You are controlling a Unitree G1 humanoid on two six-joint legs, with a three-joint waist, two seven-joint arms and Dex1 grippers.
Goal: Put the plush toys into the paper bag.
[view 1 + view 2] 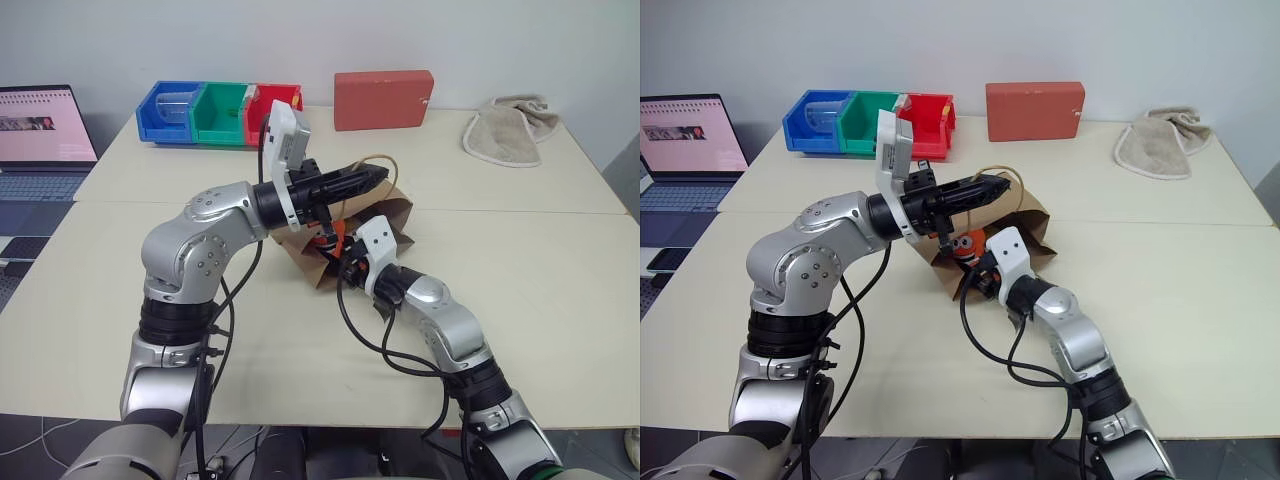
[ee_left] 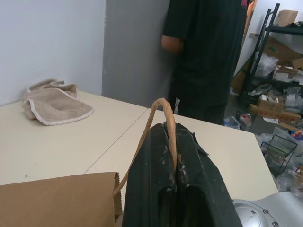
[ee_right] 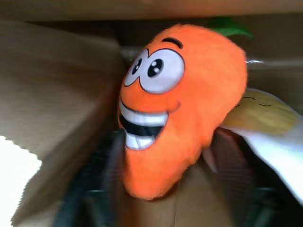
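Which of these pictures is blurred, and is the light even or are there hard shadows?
Right wrist view: motion blur smears the carrot toy, the egg toy and the paper bag walls. Left wrist view: sharp on the bag's cord handle. Eye views: soft, even light, only faint shadows on the table.

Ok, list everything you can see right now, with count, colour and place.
paper bag: 1, brown, table centre, on its side
bag handle: 1, tan, pinched by left gripper
carrot toy: 1, orange, in bag mouth
egg toy: 1, white and yellow, inside bag beside carrot
bins: 3, blue, green, red, far left
box: 1, red, far centre
towel: 1, beige, far right
laptop: 1, left
person: 1, black clothes, beyond table
left gripper: shut on handle
right gripper: at bag mouth
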